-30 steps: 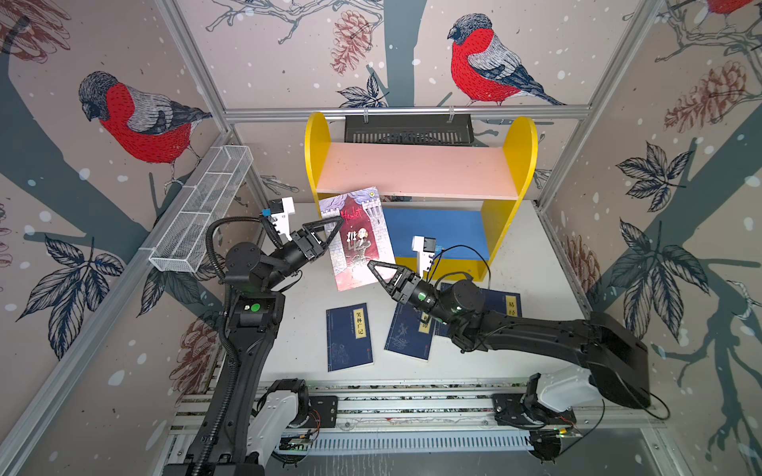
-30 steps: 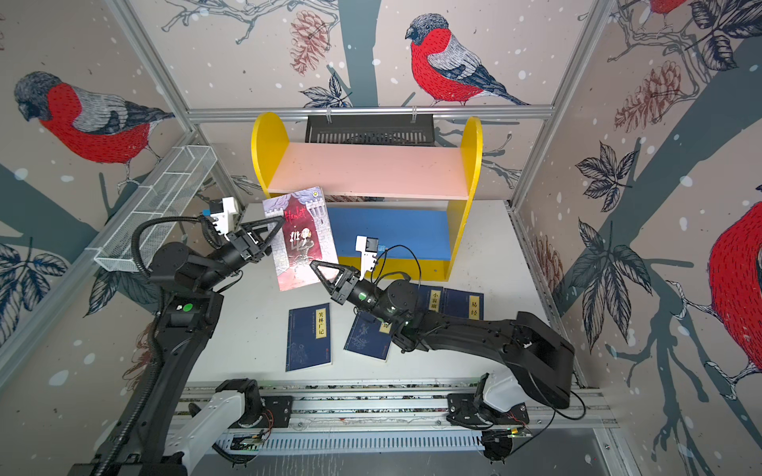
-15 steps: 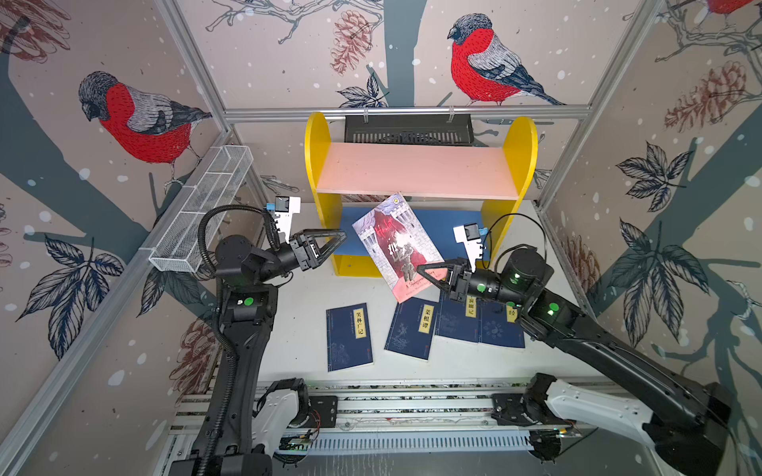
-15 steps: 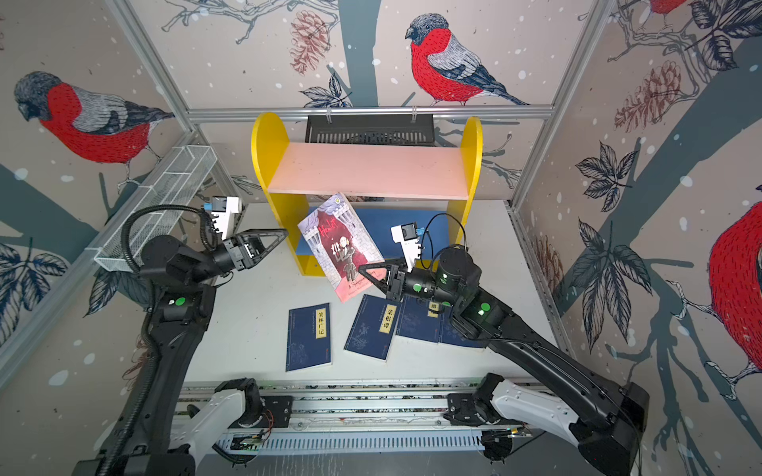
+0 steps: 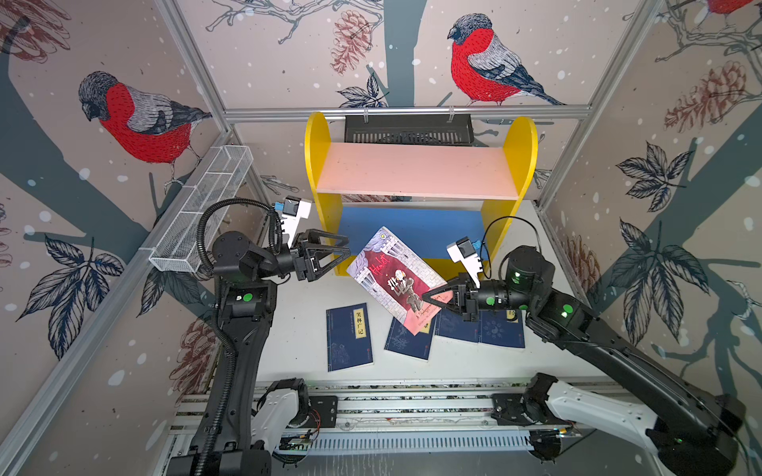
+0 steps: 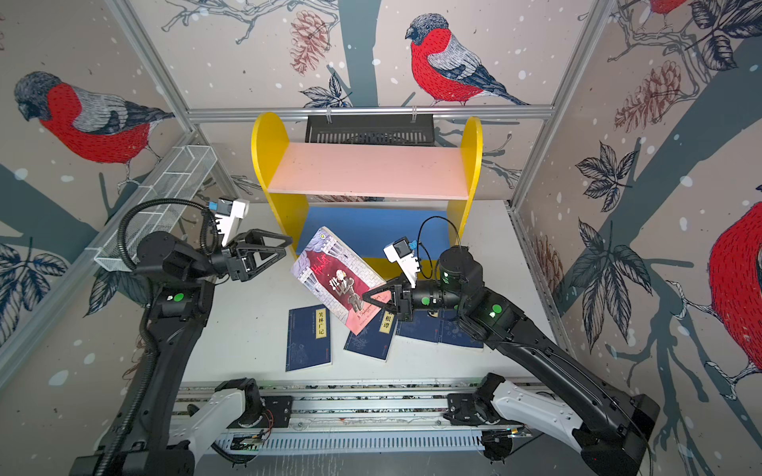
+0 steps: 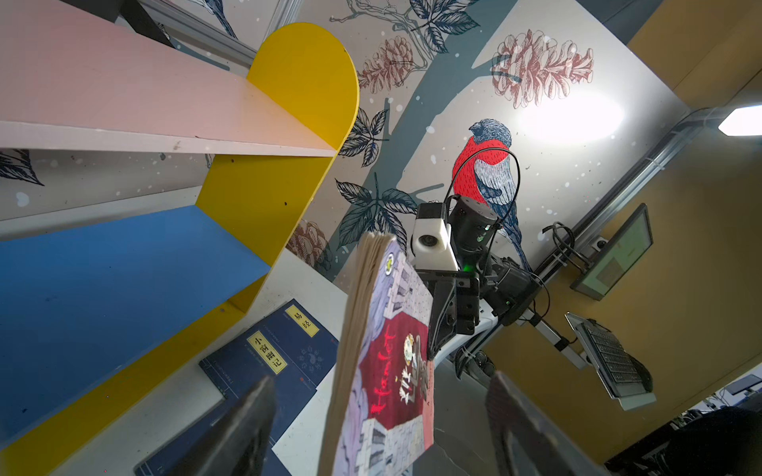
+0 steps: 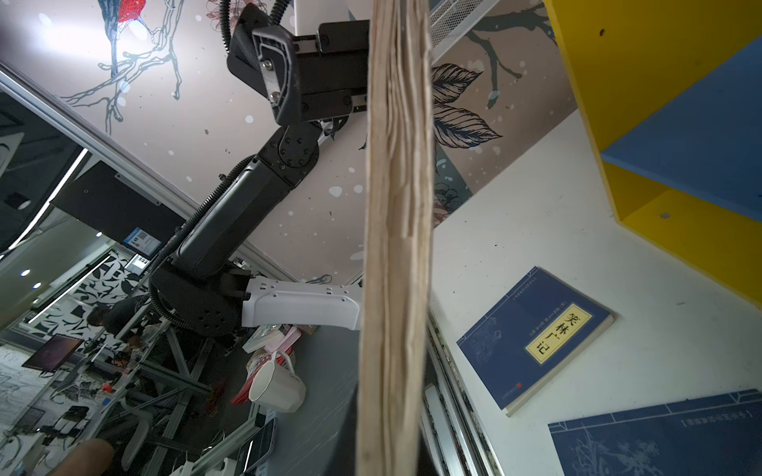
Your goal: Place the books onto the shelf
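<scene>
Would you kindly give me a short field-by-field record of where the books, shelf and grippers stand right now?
shelf: no books on either board
illustrated book: lifted, tilted, in front of the shelf
right gripper: shut on the illustrated book's edge
left gripper: open, apart from the book
navy books: four, flat on the table

Illustrated book (image 5: pixel 391 276) carried rightward and clear of left gripper (image 5: pixel 343 255) by right gripper (image 5: pixel 426 297); left jaws opened wider; right arm drawn back
</scene>
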{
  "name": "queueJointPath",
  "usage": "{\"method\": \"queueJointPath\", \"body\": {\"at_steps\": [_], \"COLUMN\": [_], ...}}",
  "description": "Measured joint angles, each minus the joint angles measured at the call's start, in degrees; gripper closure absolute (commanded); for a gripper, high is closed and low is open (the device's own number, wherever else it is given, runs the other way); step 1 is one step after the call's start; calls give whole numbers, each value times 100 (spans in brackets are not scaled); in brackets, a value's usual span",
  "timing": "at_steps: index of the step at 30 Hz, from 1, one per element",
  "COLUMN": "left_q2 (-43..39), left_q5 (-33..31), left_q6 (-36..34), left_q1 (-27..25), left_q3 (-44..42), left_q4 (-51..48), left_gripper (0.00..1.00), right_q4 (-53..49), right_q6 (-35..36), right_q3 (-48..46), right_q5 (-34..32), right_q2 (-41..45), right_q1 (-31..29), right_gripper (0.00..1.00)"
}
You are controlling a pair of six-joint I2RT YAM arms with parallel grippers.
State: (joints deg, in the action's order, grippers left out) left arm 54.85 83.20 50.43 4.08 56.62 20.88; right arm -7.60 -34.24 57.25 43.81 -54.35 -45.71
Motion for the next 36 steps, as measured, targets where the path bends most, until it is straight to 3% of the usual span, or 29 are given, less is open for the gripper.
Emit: {"method": "queueJointPath", "body": {"at_steps": [9, 12, 14, 17, 20, 21, 25, 27, 33, 36], "left_q2": [184, 146, 127, 120, 140, 142, 129, 125, 234, 310], "left_q5": [380, 398, 492, 527, 546, 555, 518, 448, -70, -409], "left_q6": [146, 236, 273, 321, 354, 356, 374, 391, 470, 487], "left_q1": [-437, -562, -597, -605, -605, -599, -632, -619, -605, -590], "left_q3": [-415, -505, -533, -560, -581, -590, -651, -654, -280, -76], "left_q4": [195, 352, 428, 503, 518, 520, 542, 544, 479, 341], "left_gripper": [28, 36, 44, 64, 93, 100, 100, 100, 100, 100], "right_q4": [-4, -4, -26, -160, -374, -463, -599, -597, 186, 739], "right_q6": [162, 214, 293, 428, 577, 612, 743, 741, 208, -192], "right_q3": [282, 398, 479, 599, 765, 833, 1029, 1034, 564, 214], "right_q5": [345, 411, 431, 448, 448, 452, 411, 398, 254, 175], "right_q2": [-468, -610, -697, -831, -988, -1036, -1296, -1368, -1056, -758], "right_q1": [-63, -133, -170, -188, -177, -157, -42, 101, 649, 717], "right_gripper": [99, 99, 99, 99, 98, 92, 50, 39, 25, 23]}}
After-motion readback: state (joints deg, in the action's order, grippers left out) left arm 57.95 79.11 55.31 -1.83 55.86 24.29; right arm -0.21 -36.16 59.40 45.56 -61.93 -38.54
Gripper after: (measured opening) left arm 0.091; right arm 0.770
